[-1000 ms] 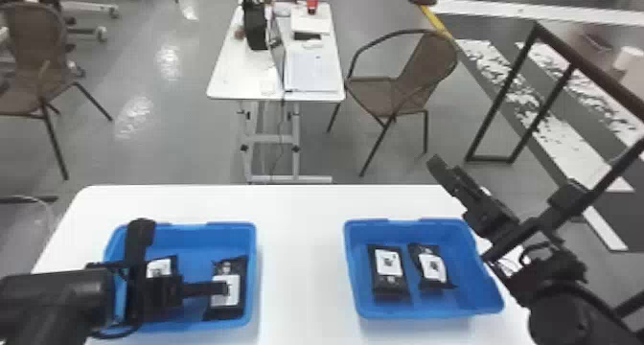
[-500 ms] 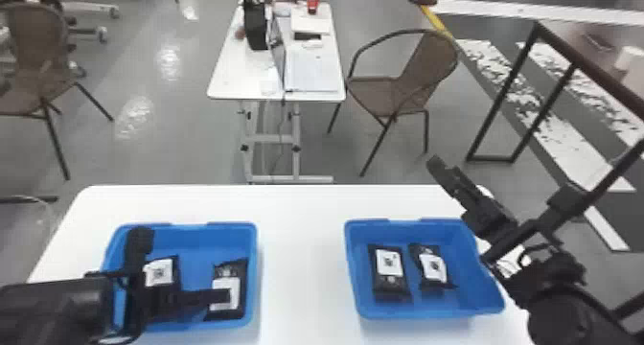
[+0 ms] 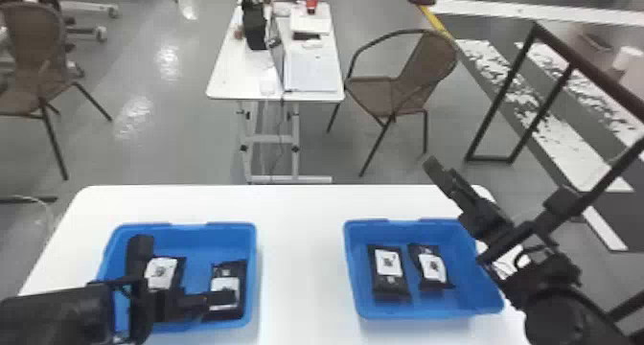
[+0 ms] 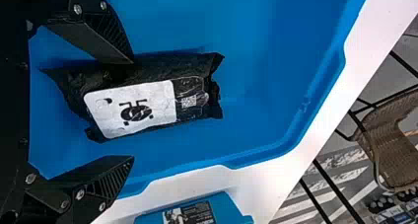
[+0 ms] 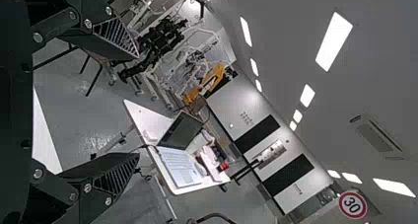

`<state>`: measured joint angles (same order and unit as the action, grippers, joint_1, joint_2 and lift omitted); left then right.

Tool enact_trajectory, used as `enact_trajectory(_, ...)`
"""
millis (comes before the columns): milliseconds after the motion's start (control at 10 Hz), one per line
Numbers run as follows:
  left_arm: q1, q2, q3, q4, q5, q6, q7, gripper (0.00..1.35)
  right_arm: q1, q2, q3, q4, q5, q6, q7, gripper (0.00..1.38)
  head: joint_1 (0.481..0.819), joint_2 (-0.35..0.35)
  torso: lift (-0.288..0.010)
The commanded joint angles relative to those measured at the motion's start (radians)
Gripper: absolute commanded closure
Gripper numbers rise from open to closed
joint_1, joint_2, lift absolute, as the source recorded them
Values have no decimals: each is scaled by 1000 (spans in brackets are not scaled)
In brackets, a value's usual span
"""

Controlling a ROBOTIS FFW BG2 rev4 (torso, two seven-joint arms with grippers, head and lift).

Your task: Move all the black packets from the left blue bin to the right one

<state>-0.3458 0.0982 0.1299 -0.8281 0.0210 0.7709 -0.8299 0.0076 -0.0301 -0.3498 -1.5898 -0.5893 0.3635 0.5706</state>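
In the head view my left gripper (image 3: 211, 302) is over the right-hand black packet (image 3: 223, 311) in the left blue bin (image 3: 254, 267). Another black packet (image 3: 163, 273) lies further left there, partly behind the arm. The left wrist view has my left gripper (image 4: 133, 109) open, its fingertips on either side of a packet (image 4: 192, 66), the upper one overlapping its edge. Two packets, one at the left (image 3: 389, 285) and one in the middle (image 3: 433, 268), rest in the right blue bin (image 3: 352, 277). My right gripper (image 3: 443, 178) is parked beyond that bin, open in its wrist view (image 5: 139, 105).
Both bins stand on a white table (image 3: 299, 243), with a strip of tabletop between them. The right arm (image 3: 512, 234) hangs over the right bin's far right side. Behind are a second table (image 3: 239, 78) with a laptop, and a wicker chair (image 3: 383, 95).
My left gripper has shifted a little toward the bottom of the head view, over the left bin. The packets and the right arm have stayed where they were.
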Motion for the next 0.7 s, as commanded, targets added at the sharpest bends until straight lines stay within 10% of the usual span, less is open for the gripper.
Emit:
enact_trajectory(0,-6,-2,0,38,8,-18,0,524,2,1,2,5,-7,0,0,352,695,-123,0)
enact_trajectory(300,8,6,14,49,-1,-104,0,1230,8,1,3,7,-20,0,0,352,695,-123,0)
enact_trajectory(600,94,37,22,-111,0,-162,-120,1211,15,1,17,5,-40,0,0,352,695,-110,0)
